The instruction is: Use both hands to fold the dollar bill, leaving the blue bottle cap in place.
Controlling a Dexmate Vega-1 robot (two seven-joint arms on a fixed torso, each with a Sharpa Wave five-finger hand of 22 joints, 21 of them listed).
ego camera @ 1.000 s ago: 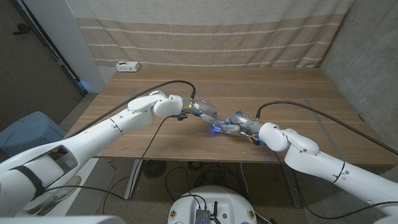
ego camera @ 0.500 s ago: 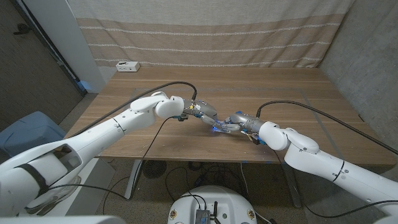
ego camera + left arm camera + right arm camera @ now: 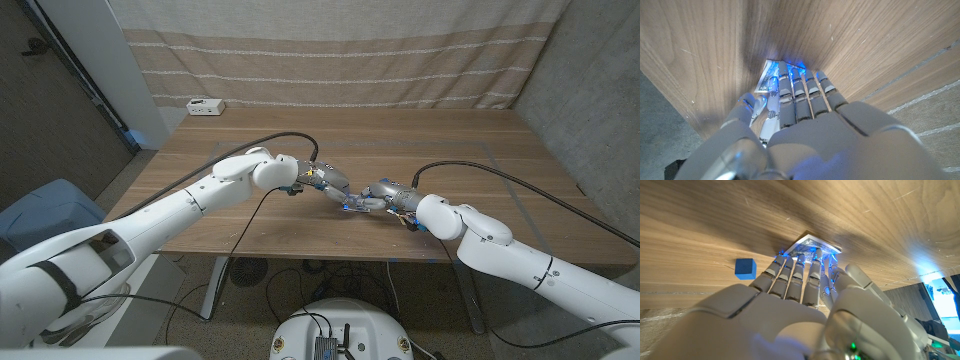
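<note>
Where both hands meet, left hand [image 3: 332, 184] and right hand [image 3: 372, 196] fingers pressing, largely hiding dollar bill [image 3: 812, 243], grip unclear

A wooden worktop [image 3: 450, 140] with long, streaky grain stands before a beige curtain [image 3: 330, 50] crossed by pale horizontal stripes, which covers the back wall. A small white box [image 3: 206, 105] sits at the worktop's far left corner. Grey textured wall [image 3: 590, 90] rises on the right; a pale panel [image 3: 95, 60] leans on the left. Black cables [image 3: 300, 280] trail over the dark floor beneath, and a blue-grey seat [image 3: 45, 205] stands off the left edge.
</note>
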